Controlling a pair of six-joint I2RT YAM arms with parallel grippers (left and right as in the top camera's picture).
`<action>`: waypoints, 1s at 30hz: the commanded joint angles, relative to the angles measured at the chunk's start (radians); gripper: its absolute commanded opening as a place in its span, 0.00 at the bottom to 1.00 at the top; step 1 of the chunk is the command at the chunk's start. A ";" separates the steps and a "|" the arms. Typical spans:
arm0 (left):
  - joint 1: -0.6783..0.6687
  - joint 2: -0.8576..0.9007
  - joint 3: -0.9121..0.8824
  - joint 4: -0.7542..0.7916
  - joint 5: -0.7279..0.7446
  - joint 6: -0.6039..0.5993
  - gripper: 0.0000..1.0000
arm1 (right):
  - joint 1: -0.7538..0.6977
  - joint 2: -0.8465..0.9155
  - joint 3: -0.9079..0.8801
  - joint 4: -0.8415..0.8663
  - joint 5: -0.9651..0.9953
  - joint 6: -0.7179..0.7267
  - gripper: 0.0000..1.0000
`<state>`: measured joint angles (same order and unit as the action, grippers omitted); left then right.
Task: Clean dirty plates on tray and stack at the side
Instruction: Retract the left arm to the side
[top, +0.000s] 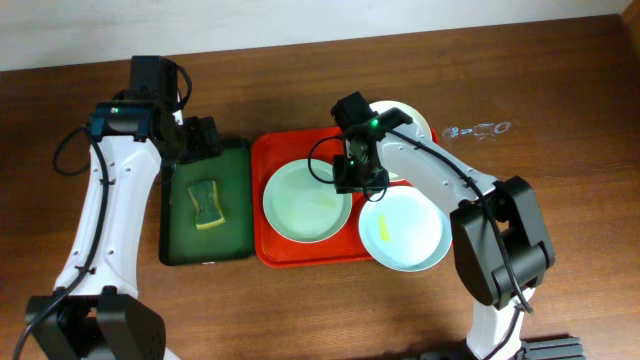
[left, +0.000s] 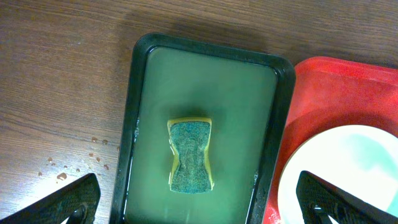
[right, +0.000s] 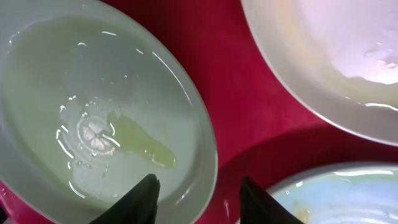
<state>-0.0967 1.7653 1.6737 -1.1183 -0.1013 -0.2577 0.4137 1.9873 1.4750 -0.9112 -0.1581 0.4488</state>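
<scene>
The orange-red tray (top: 275, 150) holds three plates. A pale mint plate (top: 305, 205) with a wet yellow smear lies at its left. A mint-blue plate (top: 405, 230) with yellow smears lies at the front right. A white-cream plate (top: 418, 125) lies at the back right, partly hidden by my right arm. My right gripper (top: 360, 180) is open and low over the left plate's right rim. In the right wrist view its jaws (right: 198, 186) straddle that rim (right: 208, 155), one finger over the plate (right: 93, 106), one over bare tray (right: 249, 112). My left gripper (top: 200, 140) is open and empty.
A dark green tray (top: 235, 180) left of the red tray holds water and a green-yellow sponge (top: 207, 203). In the left wrist view my wide-open jaws (left: 199, 202) hang above the sponge (left: 191, 155). Water drops (top: 478, 130) lie on the wooden table at the back right.
</scene>
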 joint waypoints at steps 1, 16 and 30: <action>0.002 -0.004 0.007 -0.002 0.007 0.000 0.99 | 0.005 0.015 -0.053 0.060 0.013 0.002 0.40; 0.334 -0.004 0.017 0.042 0.240 -0.034 0.99 | 0.006 0.015 -0.146 0.196 0.002 0.005 0.04; 0.348 -0.004 0.016 0.028 0.239 -0.034 0.99 | 0.006 0.014 -0.188 0.231 -0.023 0.032 0.04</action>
<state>0.2493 1.7653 1.6737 -1.0889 0.1246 -0.2817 0.4145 1.9926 1.3006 -0.6804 -0.1707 0.4706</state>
